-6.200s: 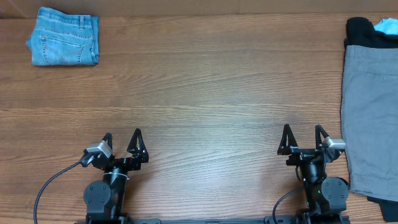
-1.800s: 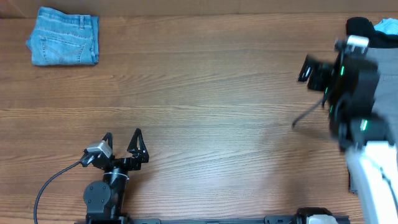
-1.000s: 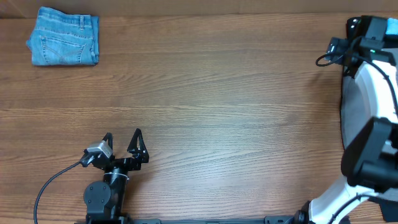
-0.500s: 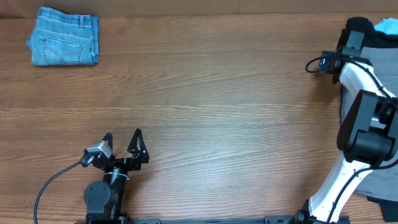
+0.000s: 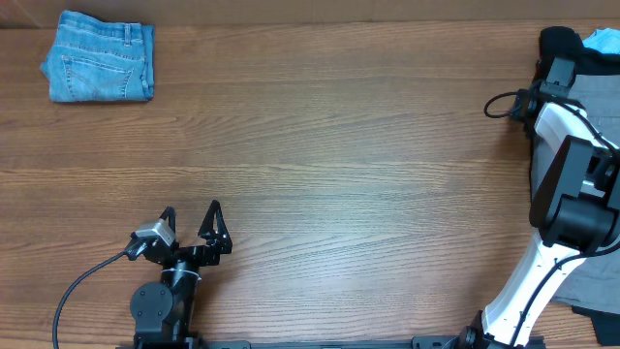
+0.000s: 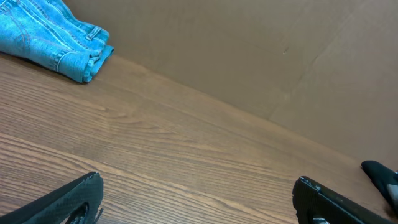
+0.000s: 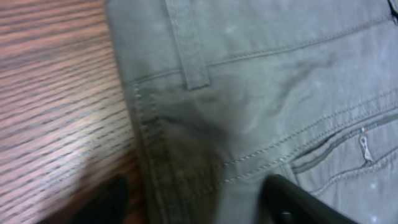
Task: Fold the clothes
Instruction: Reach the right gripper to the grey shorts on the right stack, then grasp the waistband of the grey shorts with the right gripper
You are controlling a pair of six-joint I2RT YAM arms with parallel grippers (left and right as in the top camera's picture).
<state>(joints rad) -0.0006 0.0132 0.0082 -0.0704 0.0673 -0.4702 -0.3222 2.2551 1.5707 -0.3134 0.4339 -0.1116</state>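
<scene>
The grey clothes [image 5: 601, 97] lie flat along the table's right edge, partly hidden by my right arm. In the right wrist view the grey cloth [image 7: 261, 93] fills most of the frame, with a belt loop, seams and a zipped pocket. My right gripper [image 5: 550, 78] is open at the garment's far left corner. In the right wrist view it [image 7: 202, 202] straddles the hem, one finger over the wood and one over the cloth. It holds nothing. My left gripper [image 5: 189, 228] is open and empty near the table's front edge; it also shows in the left wrist view [image 6: 202, 205].
Folded light-blue denim jeans [image 5: 100, 70] lie at the far left corner and also show in the left wrist view [image 6: 50, 40]. A black garment [image 5: 557, 41] and a light-blue item [image 5: 603, 41] lie beyond the grey cloth. A brown wall [image 6: 249, 50] backs the table.
My right arm has swung from its rest at the front out to the far right and come down at the grey garment's corner. The left arm has not moved.
</scene>
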